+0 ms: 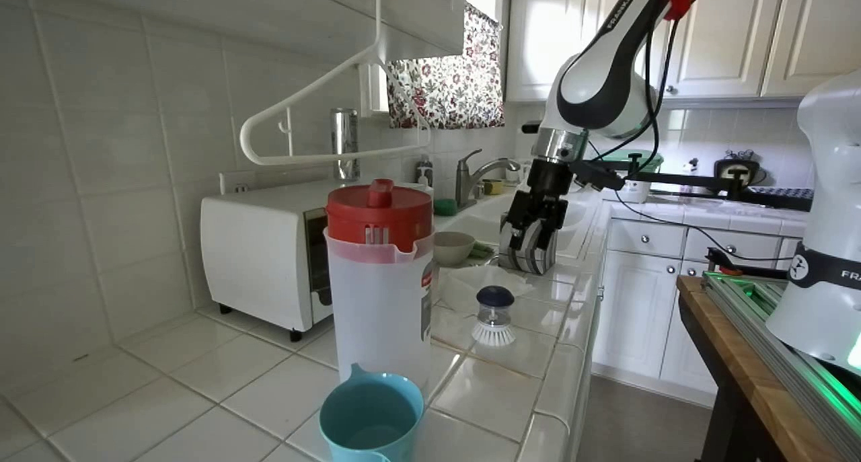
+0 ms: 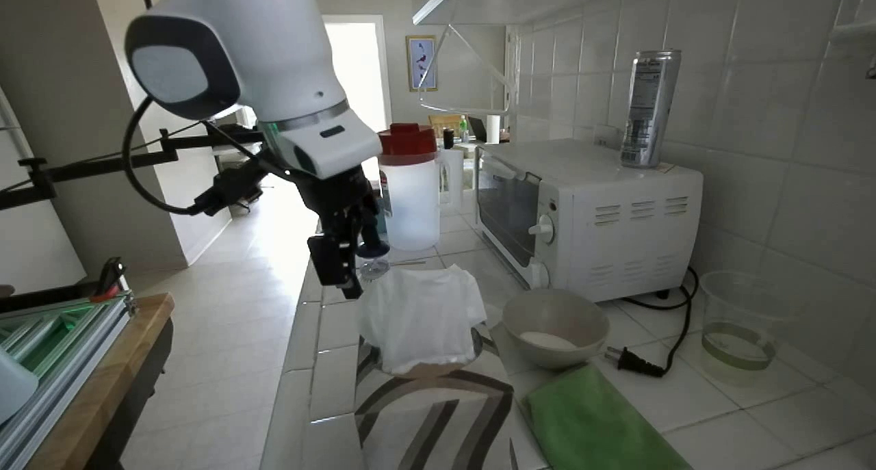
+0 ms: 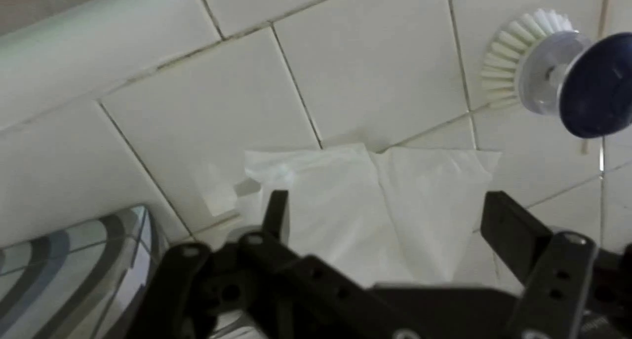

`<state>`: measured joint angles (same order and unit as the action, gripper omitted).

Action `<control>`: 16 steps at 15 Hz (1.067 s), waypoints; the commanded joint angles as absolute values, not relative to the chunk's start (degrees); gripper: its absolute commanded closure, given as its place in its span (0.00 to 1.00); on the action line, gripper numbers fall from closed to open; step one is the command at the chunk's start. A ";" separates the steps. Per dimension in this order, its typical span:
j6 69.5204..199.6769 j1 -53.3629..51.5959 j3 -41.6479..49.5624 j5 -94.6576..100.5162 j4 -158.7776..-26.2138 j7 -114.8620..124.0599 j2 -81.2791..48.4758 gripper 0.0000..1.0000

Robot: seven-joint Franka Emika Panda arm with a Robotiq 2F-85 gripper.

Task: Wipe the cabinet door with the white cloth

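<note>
White cloth (image 3: 340, 215) lies creased on the tiled counter (image 3: 375, 72); in the wrist view it sits between a striped box (image 3: 69, 275) at the left and a scrub brush (image 3: 553, 77) at the right. Whether cloth and box touch, I cannot tell. From the left of an exterior view, a white toaster oven (image 1: 255, 247) stands by the tiled wall (image 1: 134, 146) with a silver can (image 1: 345, 139) upright on top, and a white hanger (image 1: 309, 159) hangs in front. Next comes a translucent pitcher (image 1: 377, 307) with a red lid (image 1: 380, 214), and a light-blue cup (image 1: 370, 398) stands before it. Further right are a pale bowl (image 1: 454, 252) with a green cloth (image 2: 602, 422) just beside it, a flowered curtain (image 1: 451, 79) and a metal faucet (image 1: 463, 183). The scrub brush stands upright, bristles down, near the white cloth. Then the gripper (image 1: 531, 239) points downward above the counter, overlapping the striped box from this side; its two fingers (image 3: 275, 210) are spread wide apart, and the wrist view shows the cloth below, in the gap and outside their grip. The arm (image 1: 599, 95) slants up and to the right from there. White cabinet doors (image 1: 635, 314) show behind it, high and low, and at the right edge the robot's base (image 1: 824, 307) rises above a wood-edged stand (image 1: 746, 361).
</note>
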<state>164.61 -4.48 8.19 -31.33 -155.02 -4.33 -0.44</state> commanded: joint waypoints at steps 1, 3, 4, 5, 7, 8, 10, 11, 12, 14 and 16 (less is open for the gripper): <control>166.63 -4.34 8.54 -26.60 -152.73 -6.01 -4.91 0.00; 168.90 -4.30 8.80 -24.27 -151.93 -6.58 -6.58 0.00; 170.86 -4.27 8.90 -23.49 -151.54 -6.86 -7.54 0.00; 172.38 -4.02 8.34 -24.63 -150.97 -8.06 -8.20 0.00; 174.70 -3.14 6.15 -28.48 -149.87 -10.02 -8.90 0.00; 175.77 -2.59 4.72 -30.31 -149.26 -10.63 -9.14 0.00; 177.27 -1.35 1.16 -33.83 -147.98 -11.88 -9.56 0.00; 177.95 -1.02 -0.11 -34.61 -147.48 -12.17 -10.07 0.00; 178.48 -1.38 -0.05 -33.66 -147.47 -10.72 -10.66 0.00; 176.26 -2.73 1.11 -31.24 -148.46 -6.13 -9.04 0.00; 176.98 -2.47 1.08 -31.24 -148.43 -6.13 -9.70 0.00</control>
